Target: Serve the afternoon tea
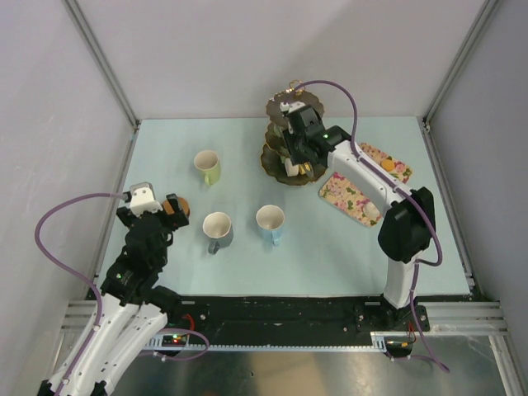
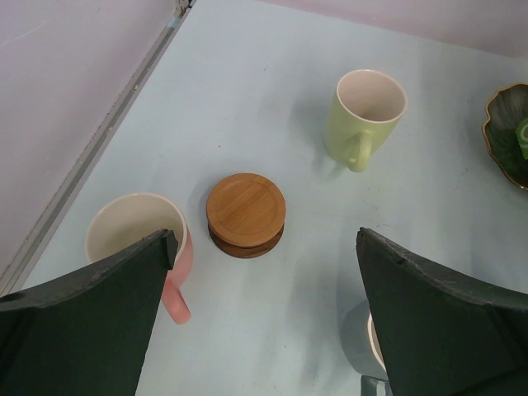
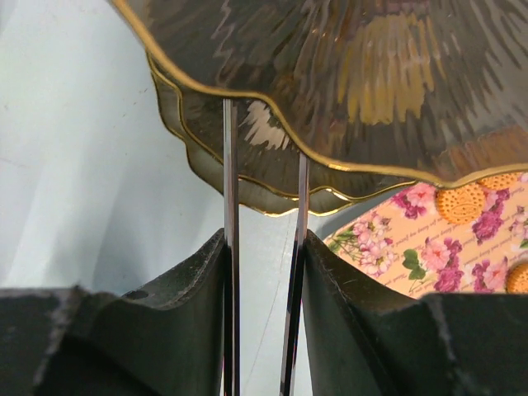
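Overhead, the three-tier stand [image 1: 272, 158] is seen at the far middle of the table [image 1: 330, 247], and the right gripper [image 1: 299, 158] is placed against its lower tiers, presumably so that a cake can be set there. A few small cakes [image 1: 387, 165] are laid on two floral trays [image 1: 346, 191] just to the right. The yellow-green mug [image 1: 207, 165], grey mug [image 1: 218, 228] and blue mug [image 1: 270, 221] are stood apart in front, none on a coaster. The left gripper [image 1: 167, 209] is held high near the stacked coasters [image 1: 181, 206] at the table's left.

From the left wrist, the fingers are spread wide and nothing is gripped. The stacked coasters are framed between them, with the pink mug [image 2: 132, 231] just beside, but no coaster pick is judged to be lined up.

From the right wrist, the fingers are clamped on thin metal tongs [image 3: 230, 206], whose blades are pointed beneath a gold-rimmed tier. What sits at their tips is hidden.
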`<state>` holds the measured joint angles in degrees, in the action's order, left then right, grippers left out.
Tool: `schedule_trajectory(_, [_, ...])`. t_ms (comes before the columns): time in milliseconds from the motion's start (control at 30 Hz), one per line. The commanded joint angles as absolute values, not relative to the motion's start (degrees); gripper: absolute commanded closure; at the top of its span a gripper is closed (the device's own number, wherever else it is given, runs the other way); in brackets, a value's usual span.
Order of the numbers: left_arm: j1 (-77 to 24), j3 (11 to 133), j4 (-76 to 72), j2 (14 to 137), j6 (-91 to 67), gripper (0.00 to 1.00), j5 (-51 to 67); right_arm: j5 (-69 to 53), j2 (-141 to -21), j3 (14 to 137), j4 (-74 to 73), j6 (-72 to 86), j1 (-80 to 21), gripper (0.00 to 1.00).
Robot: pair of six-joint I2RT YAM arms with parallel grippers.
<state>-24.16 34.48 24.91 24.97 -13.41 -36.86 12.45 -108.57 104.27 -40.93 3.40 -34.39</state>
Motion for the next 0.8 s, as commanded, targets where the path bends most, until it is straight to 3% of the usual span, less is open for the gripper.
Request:
schedule_trajectory(0, [-24.43,34.27,23.26,25.09,-12.44,0.02,-37.53,16.13,-108.86,106.46,-35.93,4.82,-33.91,0.63])
schedule_trajectory(767, [-24.44,34.27,23.25,24.62,-12.41,0.02,-37.15,15.45,-102.00,99.09,-35.52,5.33,-37.04,0.47])
